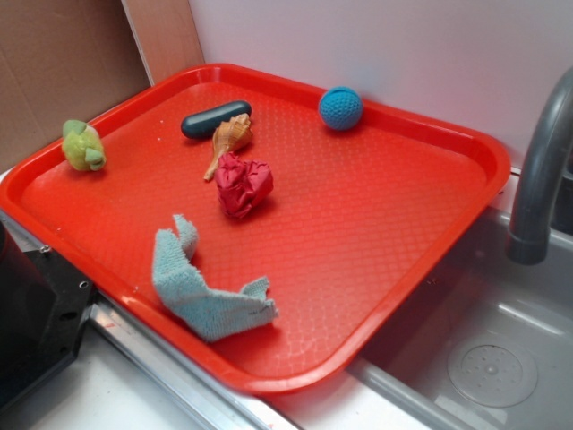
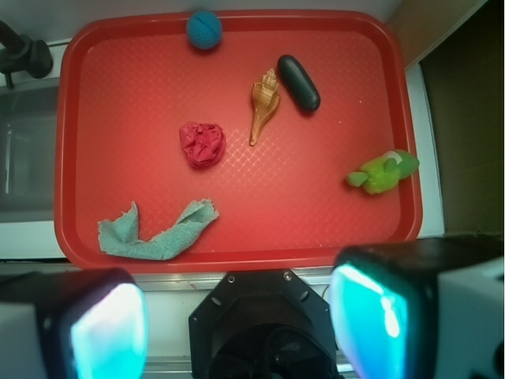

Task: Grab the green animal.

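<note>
Red tray (image 1: pixel 430 260) beside a sink (image 1: pixel 501 358), with the green animal (image 1: pixel 82 146) lying alone near one edge, well apart from the gripper (image 2: pixel 237 324), whose fingers (image 2: pixel 106 332) are spread wide and empty.

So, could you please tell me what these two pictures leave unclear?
- Gripper, wrist view: fingertips cut off by the bottom edge; absent from the exterior view.
- Green animal: face too small to read.
- Faucet, exterior view: top cut off by the right edge.
</note>
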`<state>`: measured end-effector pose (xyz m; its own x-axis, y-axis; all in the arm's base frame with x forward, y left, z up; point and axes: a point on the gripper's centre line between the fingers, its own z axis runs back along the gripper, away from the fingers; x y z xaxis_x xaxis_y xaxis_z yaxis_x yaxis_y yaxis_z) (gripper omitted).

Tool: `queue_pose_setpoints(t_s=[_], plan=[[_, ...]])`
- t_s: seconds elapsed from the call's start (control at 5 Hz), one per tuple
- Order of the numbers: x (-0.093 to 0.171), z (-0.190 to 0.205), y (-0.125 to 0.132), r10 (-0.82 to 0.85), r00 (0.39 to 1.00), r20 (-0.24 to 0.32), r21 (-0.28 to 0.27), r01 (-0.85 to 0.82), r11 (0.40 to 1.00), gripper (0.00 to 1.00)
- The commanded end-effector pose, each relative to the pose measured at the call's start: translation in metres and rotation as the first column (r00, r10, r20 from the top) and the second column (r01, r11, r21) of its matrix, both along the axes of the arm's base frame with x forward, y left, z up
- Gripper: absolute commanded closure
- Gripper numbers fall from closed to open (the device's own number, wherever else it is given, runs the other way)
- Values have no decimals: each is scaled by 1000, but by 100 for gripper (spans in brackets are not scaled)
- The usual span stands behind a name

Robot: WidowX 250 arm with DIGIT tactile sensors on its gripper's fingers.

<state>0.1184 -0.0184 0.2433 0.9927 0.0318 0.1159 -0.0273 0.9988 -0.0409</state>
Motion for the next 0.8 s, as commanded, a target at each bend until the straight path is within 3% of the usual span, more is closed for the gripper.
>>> queue_pose_setpoints(t_s=[0.0,0.2,0.4,0.6], plan=[[0,0,0,0,1000,0,0,0,1000,0],[6,-38,50,247,966,-79,29,-245,969,0],[-1,-75,97,477,878,-40,4,-478,879,0],[4,-105,127,681,731,47,54,-683,729,0]])
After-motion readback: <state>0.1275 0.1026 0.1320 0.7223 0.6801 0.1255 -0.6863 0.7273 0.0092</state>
